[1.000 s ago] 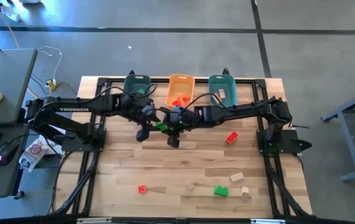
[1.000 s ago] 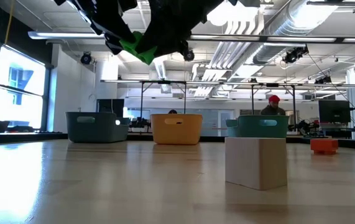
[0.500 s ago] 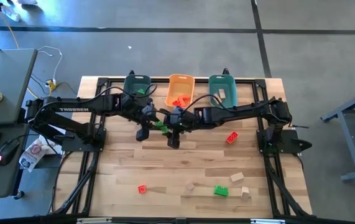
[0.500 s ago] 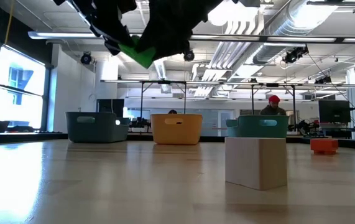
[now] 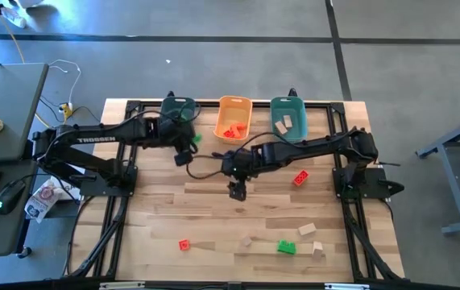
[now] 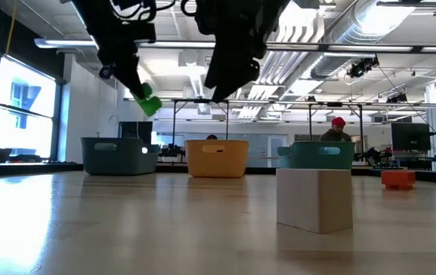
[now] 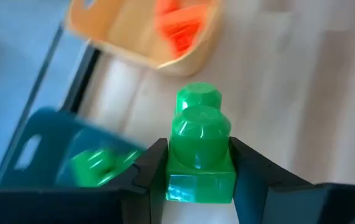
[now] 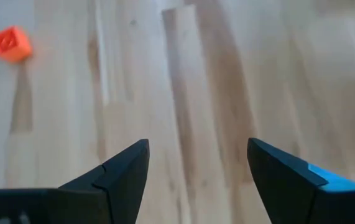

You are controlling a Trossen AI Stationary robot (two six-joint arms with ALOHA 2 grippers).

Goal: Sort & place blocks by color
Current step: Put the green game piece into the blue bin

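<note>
The left arm extends across the rear of the table point(image 5: 157, 217), its left gripper point(image 7: 199, 165) raised above the surface just in front of the dark teal bin point(image 5: 178, 110), both fingers clamped on the sides of a green studded block point(image 7: 200, 149) held studs forward. The left wrist view shows this block between the finger pads, with a green block point(image 7: 96, 167) lying inside the dark teal bin and red-orange blocks point(image 7: 178, 28) in the orange bin point(image 5: 233, 118) beyond. The right arm reaches inward from the right side, its right gripper point(image 8: 196, 165) over bare wood near the table centre, fingers spread apart with nothing between them. A half second ago both grippers met at the centre with the green block between them; the block has since passed to the left gripper, which has moved back toward the dark teal bin, while the right gripper has drawn off toward the front. A red-orange block point(image 5: 300, 179) lies near the right arm. Along the front edge lie a small red-orange block point(image 5: 184, 245), a green block point(image 5: 286, 247) and tan wooden blocks point(image 5: 307, 230). The lighter teal bin point(image 5: 288, 118) holds tan pieces.
</note>
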